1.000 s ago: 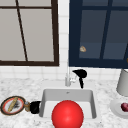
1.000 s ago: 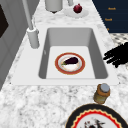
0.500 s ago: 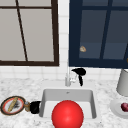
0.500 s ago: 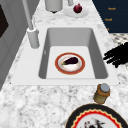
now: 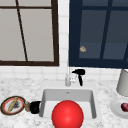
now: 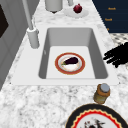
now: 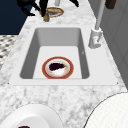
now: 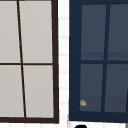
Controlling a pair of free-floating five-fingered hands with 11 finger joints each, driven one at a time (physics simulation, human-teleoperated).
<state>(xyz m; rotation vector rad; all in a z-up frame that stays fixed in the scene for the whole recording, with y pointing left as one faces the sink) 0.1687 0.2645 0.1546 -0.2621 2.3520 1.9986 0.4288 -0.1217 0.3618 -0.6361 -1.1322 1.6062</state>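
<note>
My left hand (image 5: 35, 107) hovers beside a small brown jar (image 5: 27, 106) at the sink's left rim. In the left side view the same hand (image 6: 116, 56) hangs just off the counter's front edge with fingers spread, holding nothing. From the right it shows as a hand (image 7: 30, 6) above the jar (image 7: 46, 17). My right hand (image 5: 79, 75) floats in the air just right of the faucet (image 5: 67, 80), fingers hanging down and empty. A red-rimmed plate with an eggplant (image 6: 70, 62) lies on the sink floor (image 6: 57, 72). A big red ball (image 5: 67, 115) covers the sink's front in the front view.
A patterned plate (image 5: 12, 105) lies on the counter left of the jar. On the right stand a white plate with a dark red fruit (image 5: 124, 107) and a grey container (image 5: 123, 82). Glass-doored cabinets hang above on either side of the faucet.
</note>
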